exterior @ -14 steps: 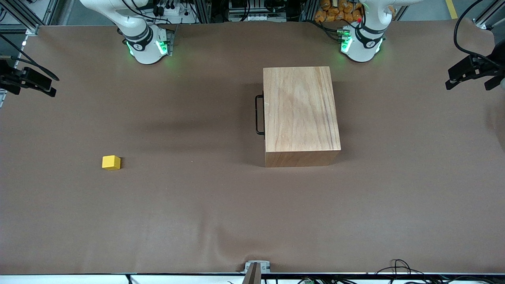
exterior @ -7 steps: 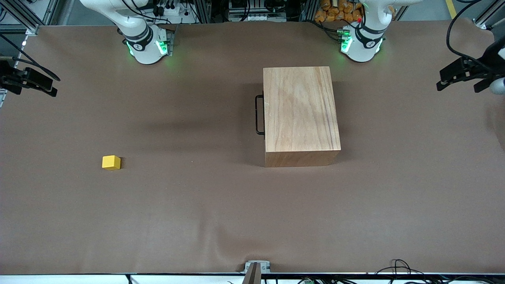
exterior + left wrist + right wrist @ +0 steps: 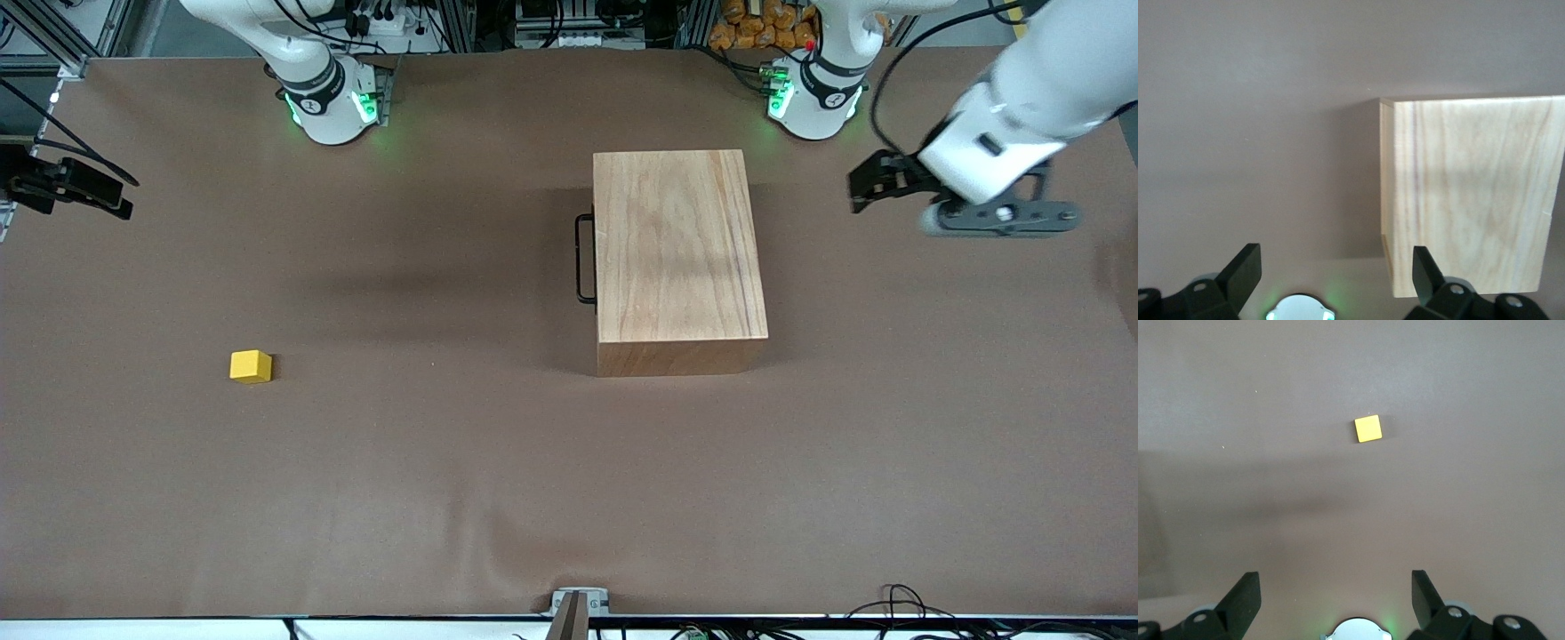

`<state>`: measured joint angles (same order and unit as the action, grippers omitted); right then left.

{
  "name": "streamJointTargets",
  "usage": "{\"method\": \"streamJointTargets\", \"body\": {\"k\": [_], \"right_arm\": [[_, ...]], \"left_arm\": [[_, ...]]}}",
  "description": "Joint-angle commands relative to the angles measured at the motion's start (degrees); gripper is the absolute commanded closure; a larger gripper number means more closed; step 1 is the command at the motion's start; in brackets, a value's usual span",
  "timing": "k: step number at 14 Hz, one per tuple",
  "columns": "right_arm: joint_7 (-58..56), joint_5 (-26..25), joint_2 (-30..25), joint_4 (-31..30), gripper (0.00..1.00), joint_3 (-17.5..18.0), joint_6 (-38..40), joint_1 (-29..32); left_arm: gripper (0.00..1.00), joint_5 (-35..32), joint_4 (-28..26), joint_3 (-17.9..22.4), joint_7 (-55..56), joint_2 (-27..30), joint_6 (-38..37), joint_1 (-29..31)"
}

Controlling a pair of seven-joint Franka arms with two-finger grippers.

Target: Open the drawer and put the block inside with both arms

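The wooden box [image 3: 676,258] stands mid-table, its drawer shut, with the black wire handle [image 3: 582,258] facing the right arm's end. The yellow block [image 3: 251,365] lies on the table toward the right arm's end, nearer the front camera than the box. My left gripper [image 3: 867,188] is open and empty, up over the table between the box and the left arm's end. Its wrist view shows the open gripper [image 3: 1335,273] and the box [image 3: 1471,193]. My right gripper [image 3: 111,197] hangs over the table's edge at the right arm's end, open [image 3: 1335,593], with the block [image 3: 1368,428] below it.
The arm bases with green rings [image 3: 333,102] [image 3: 813,98] stand along the table's edge farthest from the front camera. A metal clamp [image 3: 578,604] sits at the edge nearest the front camera. The brown cloth [image 3: 444,489] is slightly wrinkled.
My left arm has swung in from the table's end toward the box. The right gripper, the block and the box have hardly moved.
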<state>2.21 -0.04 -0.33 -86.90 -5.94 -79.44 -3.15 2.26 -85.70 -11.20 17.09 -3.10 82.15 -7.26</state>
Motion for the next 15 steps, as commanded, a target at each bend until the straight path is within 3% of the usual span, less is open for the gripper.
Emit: {"method": "streamJointTargets", "body": {"k": [1,7,11,15], "right_arm": [[-0.1,0.75,-2.83,-3.62,0.0,0.31,-0.71,0.69],[-0.02,0.83,-3.18,-3.8,0.0,0.4,-3.34,0.34],[-0.01,0.83,-3.01,-7.05,0.0,0.57,-8.09,0.17],[-0.01,0.83,-3.01,-9.25,0.0,0.57,-10.38,0.17]], "left_arm": [[0.0,0.2,3.52,-0.31,6.08,-3.22,-0.59,-3.45],[0.0,-0.41,8.09,-0.14,25.94,-12.54,2.48,-16.81],[0.0,-3.48,8.27,0.04,37.47,-16.58,6.43,-24.89],[0.0,-5.84,12.48,0.56,49.5,-23.08,10.57,-33.77]]}}
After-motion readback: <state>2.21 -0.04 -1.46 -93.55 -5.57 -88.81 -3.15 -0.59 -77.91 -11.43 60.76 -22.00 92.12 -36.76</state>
